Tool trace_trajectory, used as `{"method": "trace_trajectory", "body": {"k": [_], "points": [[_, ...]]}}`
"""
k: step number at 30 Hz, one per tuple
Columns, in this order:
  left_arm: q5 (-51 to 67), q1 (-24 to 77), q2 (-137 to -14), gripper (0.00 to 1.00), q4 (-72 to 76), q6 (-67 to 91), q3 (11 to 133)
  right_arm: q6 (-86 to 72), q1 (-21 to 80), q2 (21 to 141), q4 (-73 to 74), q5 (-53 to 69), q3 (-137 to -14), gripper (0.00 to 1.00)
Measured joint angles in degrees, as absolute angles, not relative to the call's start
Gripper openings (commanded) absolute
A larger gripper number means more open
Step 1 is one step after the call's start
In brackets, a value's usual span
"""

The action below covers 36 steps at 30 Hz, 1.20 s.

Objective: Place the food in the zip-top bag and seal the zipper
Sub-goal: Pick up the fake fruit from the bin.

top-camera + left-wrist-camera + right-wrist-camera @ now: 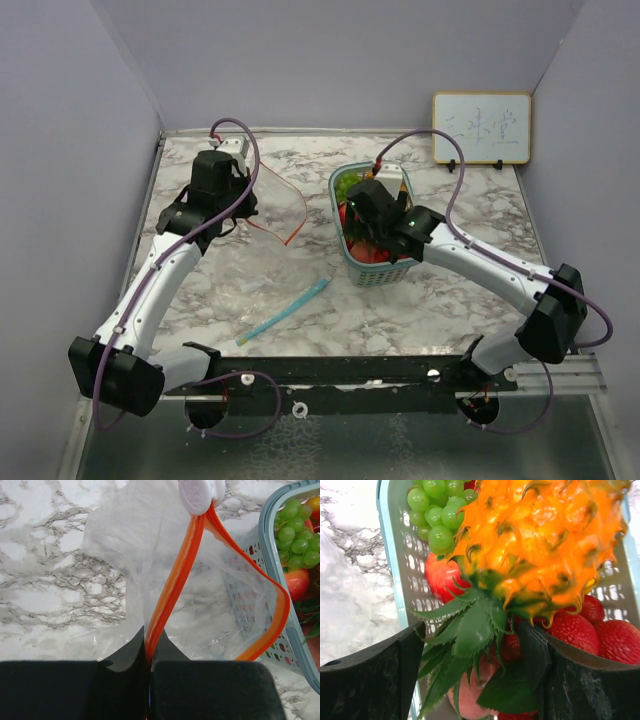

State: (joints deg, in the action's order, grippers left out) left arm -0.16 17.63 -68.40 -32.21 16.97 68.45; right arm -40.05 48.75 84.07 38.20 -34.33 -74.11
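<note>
The clear zip-top bag [281, 205] with an orange zipper strip [175, 575] and white slider [199, 493] hangs open beside the teal basket [345, 245]. My left gripper [149, 650] is shut on the zipper strip at the bag's mouth; it also shows in the top view [238, 200]. My right gripper [475, 635] is open down in the basket, its jaws on either side of the green leaf crown of an orange pineapple [540, 535]. Green grapes [437, 510], strawberries [577, 630], a red fruit [441, 575] and a pink peach [472, 695] lie around it.
A light blue stick [286, 311] lies on the marble table in front of the bag. A small whiteboard [481, 127] leans at the back right wall. The basket wall [267, 545] stands close to the bag's right side.
</note>
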Motion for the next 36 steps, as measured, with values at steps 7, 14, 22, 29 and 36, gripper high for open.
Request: {"method": "trace_trajectory", "body": {"k": [7,14,22,29,36], "points": [[1.0,17.6,-67.9,0.00,-31.8,16.9,67.4,-45.5,48.7,89.1,36.9,-36.2,-74.5,0.65],[1.5,17.6,-67.5,0.00,-31.6,16.9,66.3,-48.4,48.7,86.2,36.9,-39.6,-71.6,0.08],[1.7,17.6,-67.5,0.00,-31.4,16.8,65.4,-42.6,48.5,74.4,35.7,-38.0,-68.8,0.01],[1.7,17.6,-67.6,0.00,-31.4,16.5,65.1,-30.7,48.4,67.8,31.3,-24.6,-69.4,0.01],[1.7,17.6,-68.1,0.00,-31.3,16.5,65.1,-23.3,48.4,68.2,24.4,-0.1,-70.5,0.01]]}}
